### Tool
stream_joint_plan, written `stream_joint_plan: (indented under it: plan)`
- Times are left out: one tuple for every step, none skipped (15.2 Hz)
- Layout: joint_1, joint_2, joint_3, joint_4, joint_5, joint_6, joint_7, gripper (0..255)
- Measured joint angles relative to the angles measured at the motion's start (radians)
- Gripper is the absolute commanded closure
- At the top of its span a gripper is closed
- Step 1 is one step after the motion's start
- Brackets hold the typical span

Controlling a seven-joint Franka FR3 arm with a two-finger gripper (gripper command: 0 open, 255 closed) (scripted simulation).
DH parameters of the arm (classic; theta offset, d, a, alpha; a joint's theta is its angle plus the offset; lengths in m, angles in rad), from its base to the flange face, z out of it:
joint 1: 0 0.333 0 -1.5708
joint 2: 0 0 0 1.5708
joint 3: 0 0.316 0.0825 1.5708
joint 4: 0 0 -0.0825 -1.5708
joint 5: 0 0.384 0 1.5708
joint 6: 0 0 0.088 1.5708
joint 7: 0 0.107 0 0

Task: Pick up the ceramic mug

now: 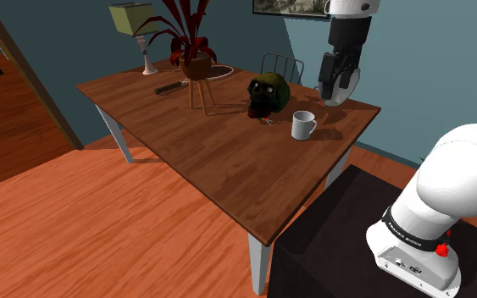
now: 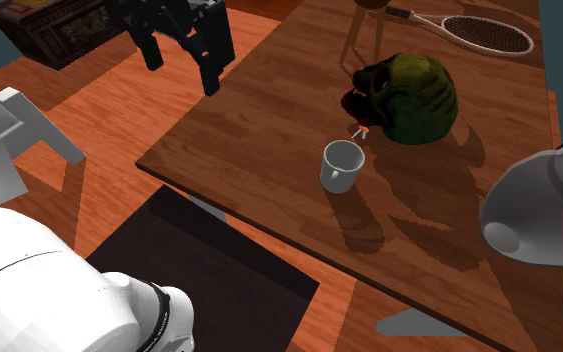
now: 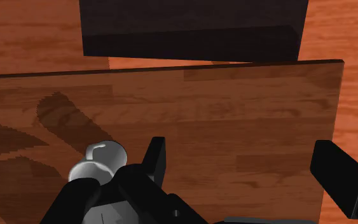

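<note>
mug (image 1: pixel 302 124): white, upright on the wooden bench (image 1: pixel 228 169), just beside a dark green object (image 1: pixel 269 93)
end effector (image 1: pixel 334 93): fingers wide apart, holding nothing, above the bench, apart from the mug

A brown wooden tabletop (image 1: pixel 228 169) on pale legs spans the middle of the shoulder view. A white mug (image 1: pixel 302 124) stands upright at right of centre, with its handle to the right. Near it, up and left, lies a dark green skull (image 1: pixel 268 93). Further left stands a wooden plant stand (image 1: pixel 199 91). A racket (image 2: pixel 487 35) lies behind the stand. A lamp (image 1: pixel 143 38) stands at upper left.
</note>
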Motion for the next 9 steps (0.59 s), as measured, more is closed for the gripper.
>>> stream_joint_plan:
  plan:
    - [0.000, 0.000, 0.000, 0.000, 0.000, 0.000, 0.000, 0]
    - [-0.002, 0.006, -0.006, -0.009, -0.005, 0.014, -0.008, 0]
    - [-0.007, 0.017, -0.016, -0.018, -0.012, 0.032, -0.020, 0]
    - [-0.011, 0.038, -0.026, -0.017, -0.020, 0.052, -0.032, 0]
    - [-0.017, 0.063, -0.040, -0.022, -0.030, 0.080, -0.050, 0]
    - [-0.024, 0.085, -0.057, -0.023, -0.042, 0.104, -0.070, 0]
    - [-0.032, 0.104, -0.076, -0.033, -0.055, 0.131, -0.092, 0]
    - [-0.035, 0.125, -0.085, -0.040, -0.061, 0.159, -0.104, 0]
    - [-0.039, 0.153, -0.096, -0.047, -0.067, 0.192, -0.117, 0]
